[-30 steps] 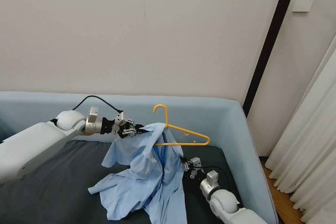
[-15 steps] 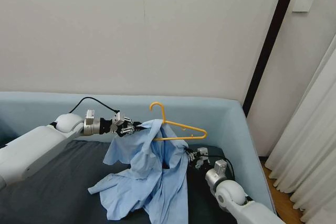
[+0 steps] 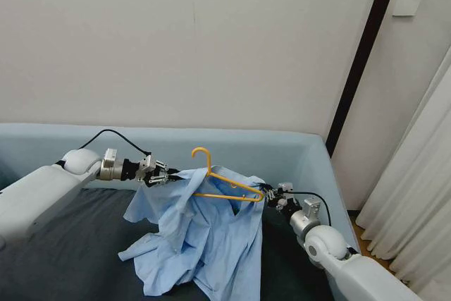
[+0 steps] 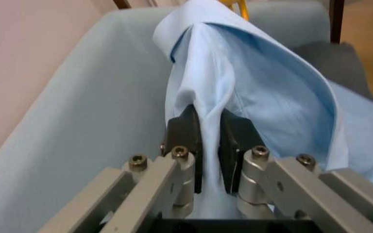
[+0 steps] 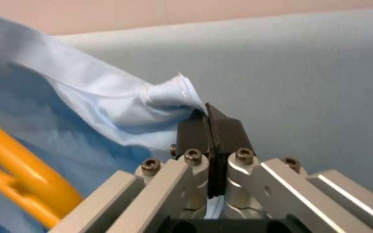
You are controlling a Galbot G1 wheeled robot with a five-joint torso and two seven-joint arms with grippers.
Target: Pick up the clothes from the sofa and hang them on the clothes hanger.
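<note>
The light blue shirt (image 3: 204, 237) hangs stretched between the two tools above the sofa (image 3: 303, 153). Its collar end is held up along the backrest, and its tails trail down onto the dark seat cushion toward the front edge. The yellow hanger (image 3: 224, 187) sits partly inside it, with the hook standing clear above the collar.

A second ago the hanger's right arm poked out bare past the cloth. Now fabric lies behind that arm, which still shows bare, as do the hook and part of the lower bar. From this I judge the draping step still under way: the shirt is only partly on the hanger, loose and rumpled, and nothing is hung up yet. What carries the hanger itself I cannot tell.

The right tool (image 3: 271, 194) has risen from low over the seat to just below the backrest, near the sofa's back right corner. That lift looks to be what drew the cloth up behind the hanger's end. Its fingers are pressed together on a bunched tip of the shirt, with the hanger just beside them. The right forearm reaches up from the front right corner, its wrist aimed toward the shirt.

The left tool (image 3: 156, 177) has drawn back along the backrest toward the sofa's left side, pulling the collar end taut. It pinches a fold of the shirt between its dark pads. The left arm stretches out almost level from the left edge, with a cable looped above its wrist.
</note>
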